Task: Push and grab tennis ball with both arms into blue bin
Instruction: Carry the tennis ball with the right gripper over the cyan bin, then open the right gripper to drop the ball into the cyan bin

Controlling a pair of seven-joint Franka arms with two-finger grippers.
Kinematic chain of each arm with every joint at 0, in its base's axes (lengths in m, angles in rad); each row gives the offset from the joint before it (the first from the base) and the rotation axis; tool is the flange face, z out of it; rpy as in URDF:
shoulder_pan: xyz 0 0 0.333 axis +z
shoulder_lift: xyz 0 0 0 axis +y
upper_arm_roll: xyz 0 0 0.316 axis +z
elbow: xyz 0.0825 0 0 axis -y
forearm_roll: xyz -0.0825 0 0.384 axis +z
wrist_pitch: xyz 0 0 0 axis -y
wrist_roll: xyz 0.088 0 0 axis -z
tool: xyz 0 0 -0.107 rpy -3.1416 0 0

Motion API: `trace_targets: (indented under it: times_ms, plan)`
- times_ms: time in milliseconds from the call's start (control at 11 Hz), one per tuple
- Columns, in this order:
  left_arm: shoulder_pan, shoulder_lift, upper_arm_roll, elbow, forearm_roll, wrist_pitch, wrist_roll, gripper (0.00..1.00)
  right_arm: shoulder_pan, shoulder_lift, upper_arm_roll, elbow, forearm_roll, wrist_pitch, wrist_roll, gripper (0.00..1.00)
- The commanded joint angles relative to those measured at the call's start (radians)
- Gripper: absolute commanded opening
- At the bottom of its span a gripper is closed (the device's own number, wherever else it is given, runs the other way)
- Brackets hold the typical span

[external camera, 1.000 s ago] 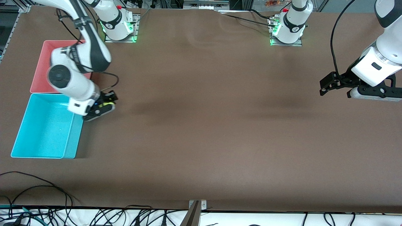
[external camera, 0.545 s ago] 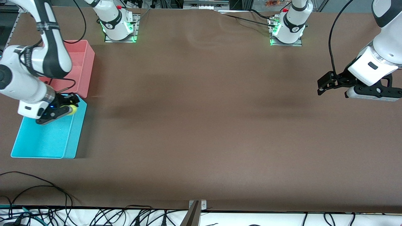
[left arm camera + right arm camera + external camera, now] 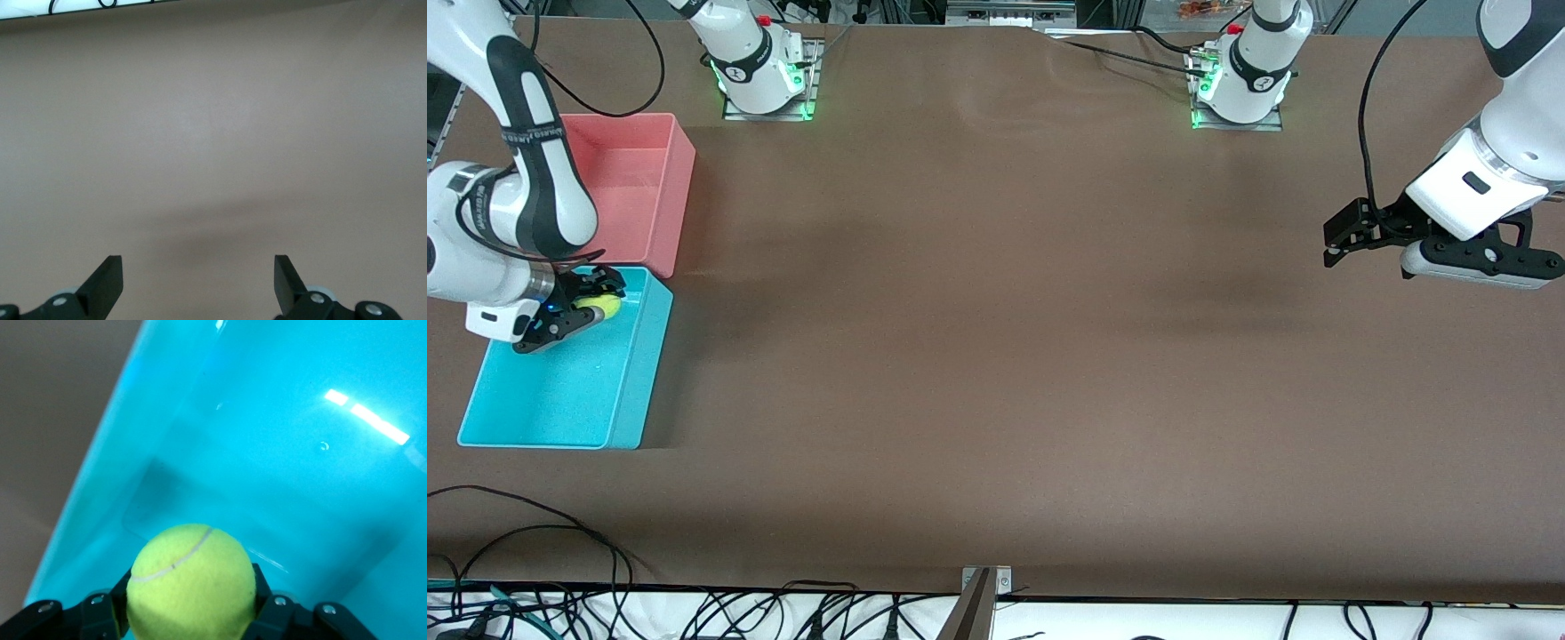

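The right tool (image 3: 591, 307), clamped on the tennis ball (image 3: 598, 306), hangs over the blue bin (image 3: 627, 391) near the pink bin (image 3: 680, 191); released here, the ball could bounce out, while the left tool (image 3: 1334, 240) waits wide open, holding nothing.

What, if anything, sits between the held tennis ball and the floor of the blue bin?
Nothing visible. The right gripper holds the tennis ball in its shut jaws over the blue bin, and the bin floor under the ball shows bare.
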Motion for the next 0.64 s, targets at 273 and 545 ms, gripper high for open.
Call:
trace_targets:
  times_ms: [273, 545]
  plan:
    - [0.002, 0.005, 0.002, 0.013, -0.006, -0.016, 0.023, 1.0, -0.034, 0.046, 0.012, 0.006, 0.073, 0.038, -0.044, 1.0]
    - [0.002, 0.005, 0.002, 0.013, -0.006, -0.016, 0.026, 1.0, -0.034, 0.029, 0.012, 0.012, 0.076, 0.032, -0.039, 1.0]
